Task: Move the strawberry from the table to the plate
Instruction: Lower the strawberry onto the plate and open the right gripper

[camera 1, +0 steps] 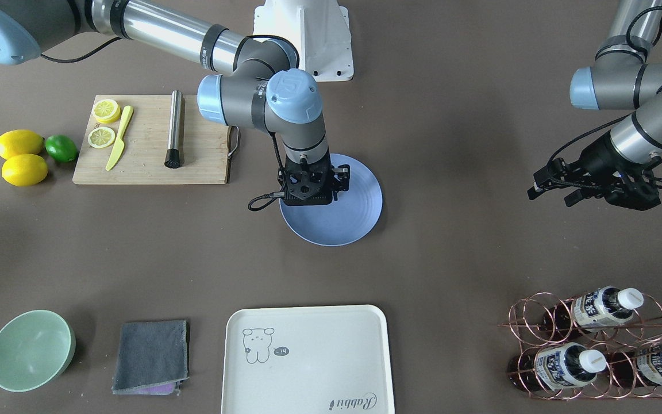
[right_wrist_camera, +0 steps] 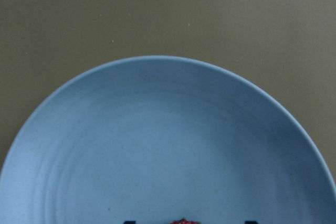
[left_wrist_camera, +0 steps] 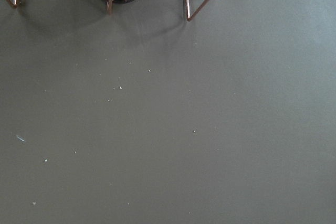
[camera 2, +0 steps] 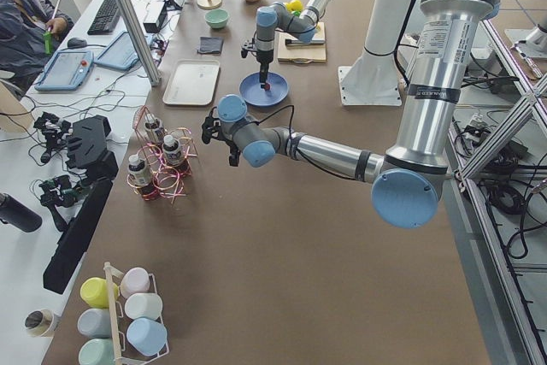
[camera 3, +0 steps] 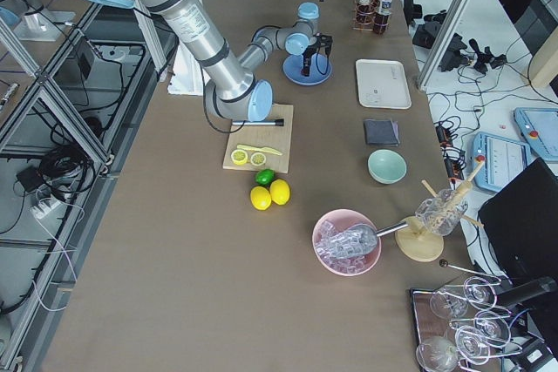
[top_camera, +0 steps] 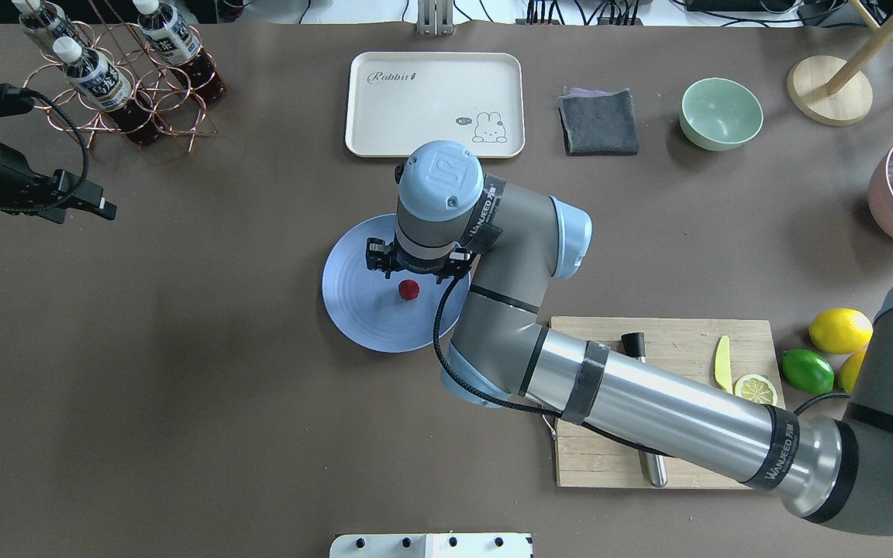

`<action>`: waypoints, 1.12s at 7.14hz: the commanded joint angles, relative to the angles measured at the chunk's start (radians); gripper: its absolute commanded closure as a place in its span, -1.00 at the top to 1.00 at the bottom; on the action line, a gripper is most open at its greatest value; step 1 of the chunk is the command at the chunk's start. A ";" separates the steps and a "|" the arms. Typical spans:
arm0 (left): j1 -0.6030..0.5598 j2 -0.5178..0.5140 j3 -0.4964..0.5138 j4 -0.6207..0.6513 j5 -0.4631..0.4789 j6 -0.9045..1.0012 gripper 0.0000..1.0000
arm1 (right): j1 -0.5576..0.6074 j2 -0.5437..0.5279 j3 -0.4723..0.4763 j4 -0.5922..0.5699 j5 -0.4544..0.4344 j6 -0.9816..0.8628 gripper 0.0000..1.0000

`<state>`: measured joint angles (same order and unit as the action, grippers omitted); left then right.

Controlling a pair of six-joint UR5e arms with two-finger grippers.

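Note:
The small dark-red strawberry (top_camera: 408, 289) lies on the blue plate (top_camera: 361, 306), near its middle, on the grey-brown table (top_camera: 183, 403). My right gripper (top_camera: 415, 271) points straight down over the plate (camera 1: 354, 215), open. In the right wrist view its two dark fingertips show far apart at the bottom edge, with the strawberry (right_wrist_camera: 182, 221) between them on the plate (right_wrist_camera: 157, 129). My left gripper (camera 1: 552, 192) hovers open and empty above bare table, far from the plate and beside the bottle rack.
A wooden cutting board (top_camera: 687, 341) holds two lemon slices, a yellow knife and a metal rod. Lemons and a lime (top_camera: 807, 370) lie beside it. A cream tray (top_camera: 435, 105), grey cloth (top_camera: 598, 122), green bowl (top_camera: 722, 113) and copper bottle rack (top_camera: 121, 85) line the far side.

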<state>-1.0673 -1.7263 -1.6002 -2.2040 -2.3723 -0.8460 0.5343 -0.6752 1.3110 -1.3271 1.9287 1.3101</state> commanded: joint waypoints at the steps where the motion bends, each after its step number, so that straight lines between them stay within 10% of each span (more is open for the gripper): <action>1: -0.104 0.001 0.006 0.062 -0.080 0.160 0.93 | 0.163 -0.121 0.176 -0.067 0.166 -0.075 1.00; 4: -0.317 -0.001 0.000 0.432 -0.099 0.616 0.94 | 0.544 -0.459 0.306 -0.153 0.401 -0.708 1.00; 8: -0.473 -0.036 -0.003 0.750 -0.082 0.927 0.94 | 1.005 -0.655 0.254 -0.499 0.429 -1.542 1.00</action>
<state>-1.5222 -1.7579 -1.5998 -1.4920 -2.4566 0.0602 1.4026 -1.3125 1.5815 -1.6760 2.3560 -0.0231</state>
